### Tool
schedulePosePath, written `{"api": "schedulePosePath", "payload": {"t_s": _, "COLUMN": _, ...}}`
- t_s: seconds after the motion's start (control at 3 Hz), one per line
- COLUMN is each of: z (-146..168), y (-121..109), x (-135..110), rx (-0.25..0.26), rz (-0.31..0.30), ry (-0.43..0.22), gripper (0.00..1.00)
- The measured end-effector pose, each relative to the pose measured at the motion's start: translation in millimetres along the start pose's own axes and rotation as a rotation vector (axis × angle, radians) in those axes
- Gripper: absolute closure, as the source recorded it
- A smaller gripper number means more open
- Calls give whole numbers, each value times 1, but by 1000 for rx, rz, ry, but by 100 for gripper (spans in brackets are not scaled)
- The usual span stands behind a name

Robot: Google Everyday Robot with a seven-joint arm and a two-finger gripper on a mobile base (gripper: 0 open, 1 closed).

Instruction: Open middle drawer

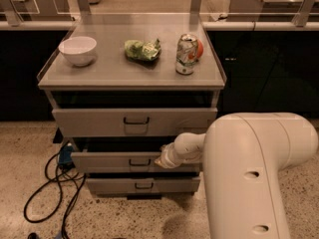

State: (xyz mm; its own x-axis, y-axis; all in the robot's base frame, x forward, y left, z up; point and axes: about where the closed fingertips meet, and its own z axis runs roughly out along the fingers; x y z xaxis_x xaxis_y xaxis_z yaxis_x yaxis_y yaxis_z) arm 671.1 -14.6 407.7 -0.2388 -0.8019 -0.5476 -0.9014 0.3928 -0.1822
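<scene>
Speckled floor [20, 148] is noted beneath the table [99, 71]. The middle drawer [104, 162] is judged barely drawn out. The gripper [163, 159] is placed against its front; it is shut, but whether it holds anything cannot be told.

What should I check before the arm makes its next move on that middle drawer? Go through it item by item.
1. Gripper is at the front of the middle drawer, just right of its handle: ok.
2. Firm hold on that handle: no.
3. Correct drawer chosen, not the top drawer or the bottom drawer: ok.
4. Cables lie on the floor to the left, out of the drawer's path: ok.
5. Can and bowl stand upright on the cabinet top, back from its front edge: ok.
</scene>
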Motion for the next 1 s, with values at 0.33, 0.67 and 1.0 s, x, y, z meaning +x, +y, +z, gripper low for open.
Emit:
{"api": "schedulePosePath", "payload": {"t_s": 0.33, "z": -2, "y": 0, "x": -1, "rx": 0, "rz": 0, "ry": -1, "gripper": 100}}
{"api": "schedulePosePath", "payload": {"t_s": 0.67, "z": -7, "y": 16, "x": 10, "rx": -7, "rz": 2, "ry": -25, "gripper": 100}}
{"api": "schedulePosePath", "payload": {"t_s": 1.0, "z": -12, "y": 15, "x": 7, "rx": -7, "rz": 2, "ry": -25, "gripper": 100}}
